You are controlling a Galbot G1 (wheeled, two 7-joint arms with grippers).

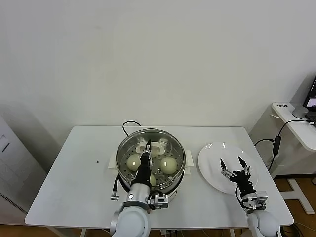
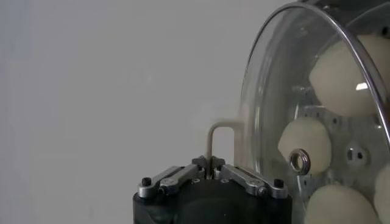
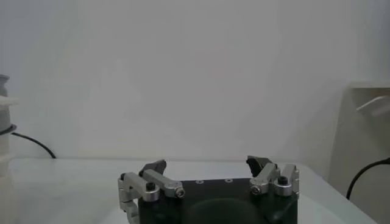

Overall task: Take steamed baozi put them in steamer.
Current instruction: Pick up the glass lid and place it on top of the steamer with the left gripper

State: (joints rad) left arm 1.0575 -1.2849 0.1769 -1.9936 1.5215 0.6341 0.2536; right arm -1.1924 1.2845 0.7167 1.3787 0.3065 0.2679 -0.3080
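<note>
Now my L gripper (image 1: 147,145), shut on the glass lid (image 2: 317,91), sits over steamer (image 1: 123,148) w/ baozi (image 1: 168,165); R gripper (image 1: 234,165) wide at 3 o'clock.

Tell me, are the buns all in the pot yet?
Yes, it seems. Four buns show in the steamer. The plate is bare. The left gripper, shut on the glass lid, hangs over the steamer; the right gripper is open above the plate.

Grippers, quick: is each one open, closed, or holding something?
Left gripper: closed, holding the glass lid, above the steamer.
Right gripper: open, empty, over the plate.
</note>
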